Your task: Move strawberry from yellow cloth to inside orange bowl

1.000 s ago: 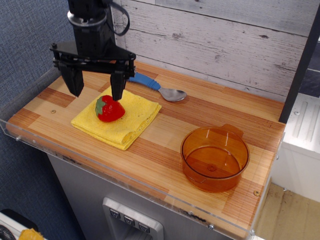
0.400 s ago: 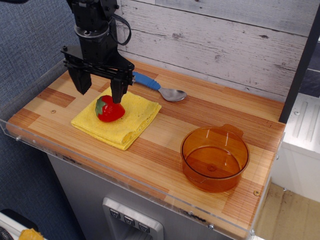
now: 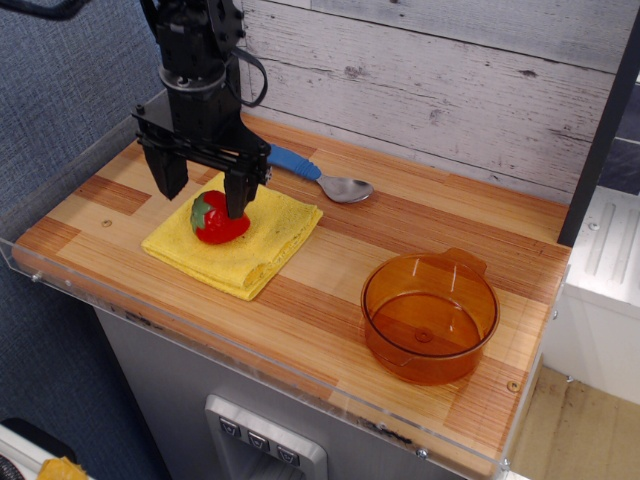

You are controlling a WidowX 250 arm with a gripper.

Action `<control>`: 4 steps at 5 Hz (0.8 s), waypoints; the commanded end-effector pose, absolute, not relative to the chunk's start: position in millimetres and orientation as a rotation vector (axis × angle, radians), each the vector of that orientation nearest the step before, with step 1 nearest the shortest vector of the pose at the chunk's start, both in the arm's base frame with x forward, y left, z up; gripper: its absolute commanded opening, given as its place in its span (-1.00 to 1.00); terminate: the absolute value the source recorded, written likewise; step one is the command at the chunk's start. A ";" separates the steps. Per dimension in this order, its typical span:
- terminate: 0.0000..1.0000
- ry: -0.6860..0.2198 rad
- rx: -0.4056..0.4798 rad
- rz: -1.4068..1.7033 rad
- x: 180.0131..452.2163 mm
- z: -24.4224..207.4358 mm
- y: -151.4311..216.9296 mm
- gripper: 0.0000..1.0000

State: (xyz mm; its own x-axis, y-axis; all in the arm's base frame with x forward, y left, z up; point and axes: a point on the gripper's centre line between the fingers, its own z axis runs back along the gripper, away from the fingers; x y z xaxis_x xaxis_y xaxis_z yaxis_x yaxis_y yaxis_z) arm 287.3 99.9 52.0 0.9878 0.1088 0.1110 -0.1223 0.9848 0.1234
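Here, gripper (image 3: 202,197) spread wide, empty, straddling strawberry (image 3: 218,220) on yellow cloth (image 3: 270,238) near left counter edge; open wood between cloth and orange bowl (image 3: 430,317).

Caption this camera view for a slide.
Open claw poised over the strawberry on the yellow cloth; orange bowl sits empty.

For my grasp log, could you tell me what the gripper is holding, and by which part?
Nothing is held: the gripper hangs open above the strawberry, which lies on the yellow cloth.
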 end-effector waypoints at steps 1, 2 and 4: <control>-1.00 -0.114 0.134 0.105 293.6 47.5 101.8 1.00; -1.00 -0.116 0.123 0.131 291.5 42.4 103.7 1.00; -1.00 -0.111 0.120 0.146 291.5 39.1 103.8 -1.00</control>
State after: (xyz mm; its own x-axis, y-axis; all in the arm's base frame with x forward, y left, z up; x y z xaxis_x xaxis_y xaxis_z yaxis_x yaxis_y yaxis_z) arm 288.7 100.5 29.9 0.9877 0.1309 0.0854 -0.1397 0.9844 0.1067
